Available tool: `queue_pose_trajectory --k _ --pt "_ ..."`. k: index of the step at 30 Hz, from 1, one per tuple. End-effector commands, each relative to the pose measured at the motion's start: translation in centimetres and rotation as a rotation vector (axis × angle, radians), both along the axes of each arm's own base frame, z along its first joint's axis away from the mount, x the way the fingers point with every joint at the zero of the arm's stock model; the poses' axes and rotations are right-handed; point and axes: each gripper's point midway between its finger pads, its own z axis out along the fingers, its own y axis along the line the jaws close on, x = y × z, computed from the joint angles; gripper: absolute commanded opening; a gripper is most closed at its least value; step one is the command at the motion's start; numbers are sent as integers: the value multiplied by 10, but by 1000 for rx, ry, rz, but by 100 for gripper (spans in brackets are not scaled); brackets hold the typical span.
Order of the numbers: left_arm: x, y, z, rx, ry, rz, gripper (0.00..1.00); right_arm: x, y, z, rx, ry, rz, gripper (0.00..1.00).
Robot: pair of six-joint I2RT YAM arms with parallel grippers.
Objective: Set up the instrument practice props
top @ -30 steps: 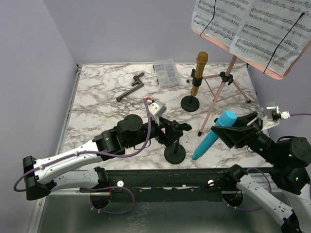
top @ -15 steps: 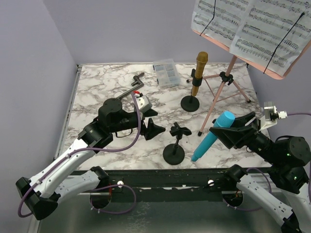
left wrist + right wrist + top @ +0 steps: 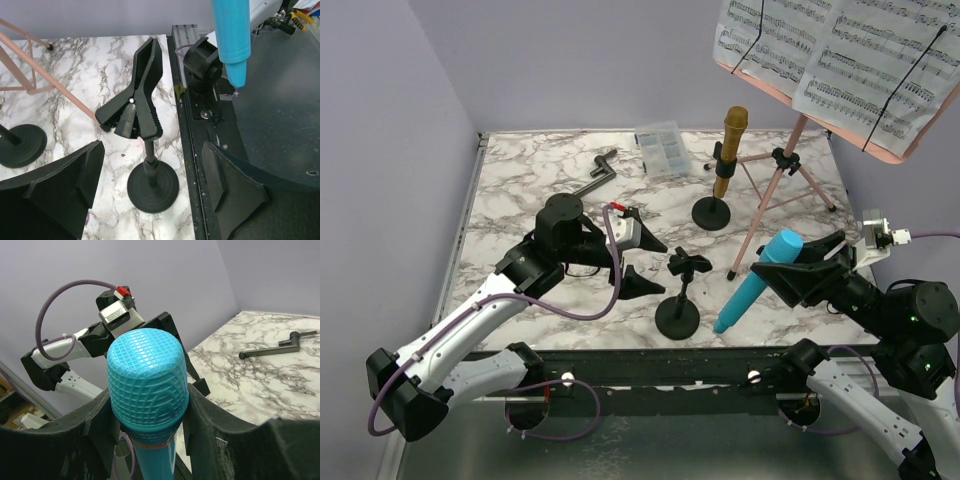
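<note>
Plain lavender walls [image 3: 570, 60] enclose a white marble-patterned table [image 3: 520, 160] under even light.

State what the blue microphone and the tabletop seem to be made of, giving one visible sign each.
Blue microphone: probably plastic, matte, with a moulded grid pattern on its head. Tabletop: marble-look, white with grey veins; stone or print unclear.

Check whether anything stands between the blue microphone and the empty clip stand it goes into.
Nothing visible blocks the gap. The blue microphone, held in the right tool, hangs right of the clip stand. The music rack's tripod leg lands close by, just behind that line; the open left tool is on the stand's other side.
</note>
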Motion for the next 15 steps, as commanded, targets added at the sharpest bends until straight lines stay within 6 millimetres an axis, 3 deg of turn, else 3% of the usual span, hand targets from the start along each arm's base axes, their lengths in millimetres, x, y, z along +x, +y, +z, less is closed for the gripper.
queue_pose_trajectory --k 1,7,15 --pt "6 -10 12 -32 -106 -68 86 -5 2 12 18 -40 28 0" --pt "18 -20 19 -35 -137 -81 86 -4 3 15 11 -38 30 1" --pt "15 -26 18 -44 -113 -142 87 2 10 11 11 -27 42 1"
